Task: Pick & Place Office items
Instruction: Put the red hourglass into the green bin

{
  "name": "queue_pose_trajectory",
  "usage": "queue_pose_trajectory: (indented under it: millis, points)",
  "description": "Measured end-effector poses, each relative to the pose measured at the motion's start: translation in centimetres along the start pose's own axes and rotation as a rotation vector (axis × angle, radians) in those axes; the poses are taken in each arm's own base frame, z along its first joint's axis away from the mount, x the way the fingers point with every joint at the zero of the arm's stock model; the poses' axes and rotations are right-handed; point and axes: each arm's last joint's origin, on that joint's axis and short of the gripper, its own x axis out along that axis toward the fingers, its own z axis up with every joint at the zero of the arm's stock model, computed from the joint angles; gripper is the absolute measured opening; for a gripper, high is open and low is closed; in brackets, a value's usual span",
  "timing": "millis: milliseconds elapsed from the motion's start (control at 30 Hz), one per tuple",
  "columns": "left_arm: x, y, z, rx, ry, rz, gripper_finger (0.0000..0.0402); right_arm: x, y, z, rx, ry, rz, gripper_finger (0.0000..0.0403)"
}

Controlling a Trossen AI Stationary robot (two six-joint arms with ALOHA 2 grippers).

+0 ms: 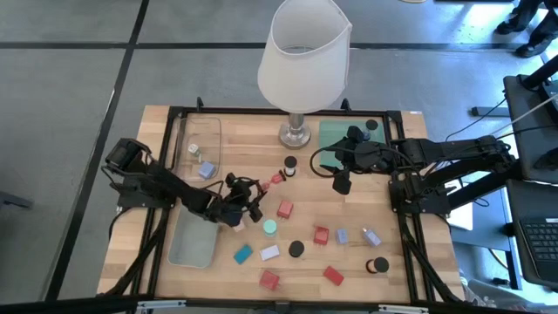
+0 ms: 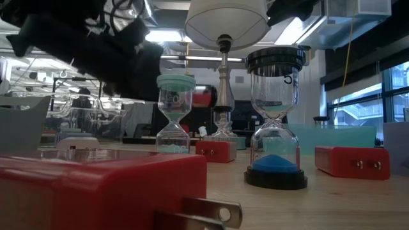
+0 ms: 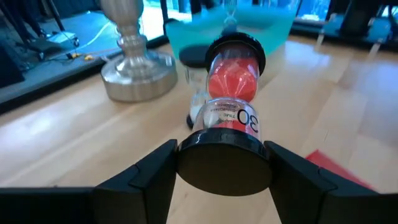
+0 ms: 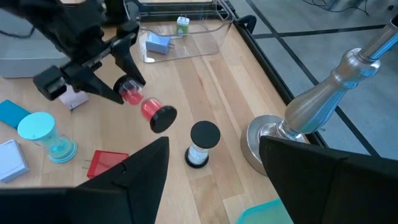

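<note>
My left gripper [image 1: 250, 189] is shut on a small hourglass [image 3: 232, 81] with red sand and black end caps, left of the table's middle; the right wrist view shows this hourglass [image 4: 147, 107] off the wood. My right gripper [image 1: 342, 181] hangs open above the table near the lamp base [image 1: 296, 133], with nothing between its fingers. A small black-capped hourglass [image 4: 201, 144] stands on the wood below it. Red, teal and lavender blocks and a mint hourglass [image 1: 270, 228] lie spread over the near half of the table. My left gripper pinches the hourglass's near black end cap [image 3: 224, 165] between its two fingers, one on each side of the cap's rim. The fingers come nearly level from the table's left side. The hourglass sticks out ahead of them on its side, lifted clear of the table.
A big white-shaded lamp [image 1: 303, 52] stands at the far middle. A clear tray [image 1: 199, 131] with small items sits far left, a grey-blue bin [image 1: 193, 244] near left, a green bin [image 1: 336, 133] far right. Black-capped hourglasses [image 1: 379, 264] stand among red blocks [image 1: 285, 209].
</note>
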Motion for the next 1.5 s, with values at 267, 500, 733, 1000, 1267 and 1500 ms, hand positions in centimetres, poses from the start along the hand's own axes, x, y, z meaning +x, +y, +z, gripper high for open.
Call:
queue_pose_trajectory:
  millis: [267,500,733,1000,1267,1500]
  points:
    - [-1.6,-0.1,2.6,0.001,-0.072,-0.057,0.0209,0.0,0.0,0.0,0.001,-0.003,-0.001,0.0253]
    - [-2.4,-0.6,3.5,0.035,-0.128,-0.094,0.0209,-0.1,0.1,1.1,0.05,-0.107,0.013,0.0253]
    - [-2.6,-0.8,4.5,0.042,-0.193,-0.109,0.021,-0.1,0.2,1.6,0.102,-0.153,0.025,0.0253]
    - [-2.8,-1.0,5.3,0.073,-0.242,-0.111,0.021,-0.1,0.6,1.4,-0.089,-0.135,0.153,0.0253]
    - [-2.8,-1.1,5.5,0.065,-0.253,-0.151,0.021,0.2,1.7,0.8,-0.417,-0.128,0.47,0.0253]
    - [-3.0,-1.2,6.1,0.068,-0.293,-0.192,0.021,2.7,2.9,0.8,-0.525,-0.12,0.451,0.0253]
